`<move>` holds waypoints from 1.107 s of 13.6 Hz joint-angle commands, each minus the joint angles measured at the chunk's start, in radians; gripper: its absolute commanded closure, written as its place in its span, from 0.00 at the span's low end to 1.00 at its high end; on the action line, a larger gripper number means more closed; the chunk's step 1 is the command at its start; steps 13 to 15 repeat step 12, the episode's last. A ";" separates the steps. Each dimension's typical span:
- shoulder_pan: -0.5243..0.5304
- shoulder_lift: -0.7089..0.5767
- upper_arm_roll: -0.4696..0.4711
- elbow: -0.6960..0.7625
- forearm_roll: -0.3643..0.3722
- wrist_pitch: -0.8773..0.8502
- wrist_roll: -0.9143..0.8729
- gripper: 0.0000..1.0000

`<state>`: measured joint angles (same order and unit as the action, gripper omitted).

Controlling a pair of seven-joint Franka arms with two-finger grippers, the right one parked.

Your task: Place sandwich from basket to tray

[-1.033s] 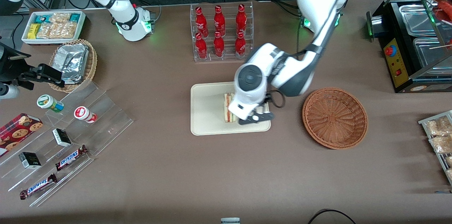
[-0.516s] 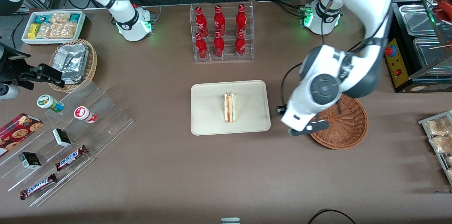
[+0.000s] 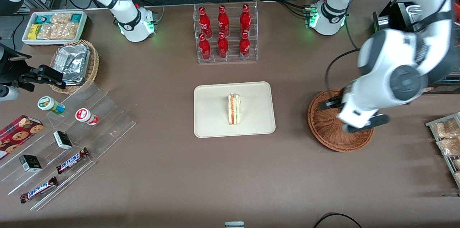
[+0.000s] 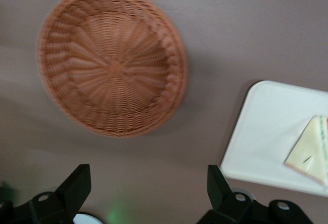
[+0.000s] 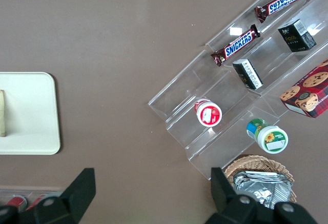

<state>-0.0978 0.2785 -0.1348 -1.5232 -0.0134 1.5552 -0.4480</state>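
The small triangular sandwich of pale cream bread with a red-orange and green filling stripe (image 3: pixel 234 109) lay on the flat cream-beige rectangular tray with rounded corners (image 3: pixel 212 127), near its middle, on the brown surface (image 3: pixel 230 177). The left arm's tool (image 3: pixel 354 114) hung above the round reddish-brown wicker basket (image 3: pixel 325 131), well apart from the tray toward the working arm's end. Its two dark fingers (image 4: pixel 77 183) stood wide apart and held nothing. The basket's woven floor (image 4: pixel 110 65) showed bare in the wrist view, with the tray's corner (image 4: pixel 246 152) and the sandwich (image 4: pixel 310 152) beside it.
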 commanded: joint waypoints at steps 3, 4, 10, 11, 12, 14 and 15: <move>0.145 -0.200 -0.019 -0.086 -0.019 -0.124 0.170 0.00; 0.162 -0.225 -0.019 -0.086 -0.014 -0.141 0.176 0.00; 0.221 -0.311 0.012 -0.077 0.000 -0.224 0.181 0.00; 0.221 -0.317 0.027 -0.080 0.001 -0.224 0.201 0.00; 0.221 -0.321 0.049 -0.084 0.009 -0.225 0.230 0.00; 0.221 -0.321 0.049 -0.084 0.009 -0.225 0.230 0.00; 0.221 -0.321 0.049 -0.084 0.009 -0.225 0.230 0.00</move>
